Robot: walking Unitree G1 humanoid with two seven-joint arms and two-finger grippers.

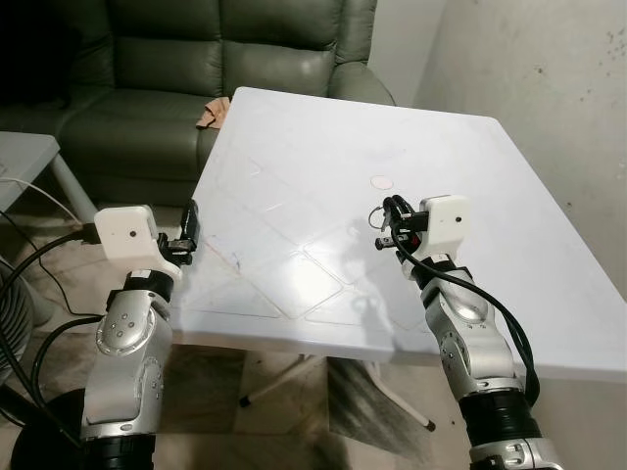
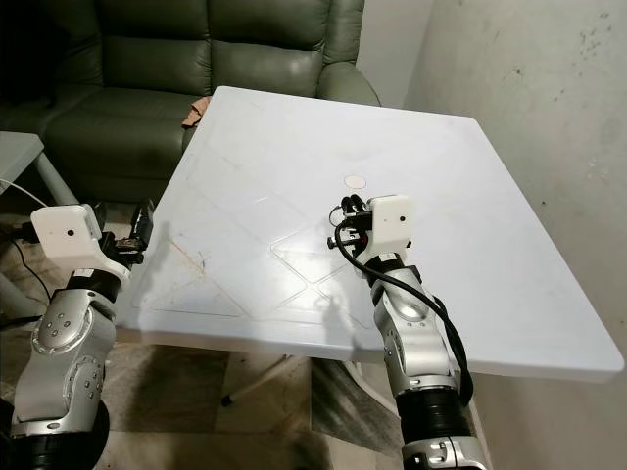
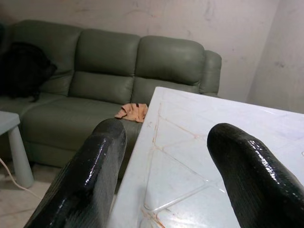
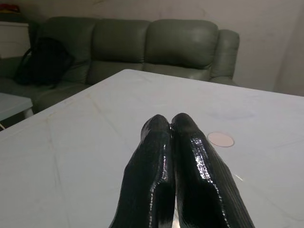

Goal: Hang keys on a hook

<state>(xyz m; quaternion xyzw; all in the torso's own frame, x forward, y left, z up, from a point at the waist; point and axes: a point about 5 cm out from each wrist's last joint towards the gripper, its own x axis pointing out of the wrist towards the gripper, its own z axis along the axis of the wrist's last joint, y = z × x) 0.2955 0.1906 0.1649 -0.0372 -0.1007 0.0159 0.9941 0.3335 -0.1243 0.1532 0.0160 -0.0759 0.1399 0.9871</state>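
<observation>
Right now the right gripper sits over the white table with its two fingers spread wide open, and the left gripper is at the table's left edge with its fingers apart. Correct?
Not quite. The right gripper is over the white table, but its fingers are pressed together, as the right wrist view shows. The left gripper is at the table's left edge with its fingers apart, as stated.

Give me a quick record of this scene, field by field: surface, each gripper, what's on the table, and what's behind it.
surface: white table
left gripper: fingers open, at the table's left edge
right gripper: fingers pressed shut, over the table, a key ring held between them
on table: small round pale disc
behind table: green sofa with an orange cloth on its seat
hook: cannot be made out
</observation>
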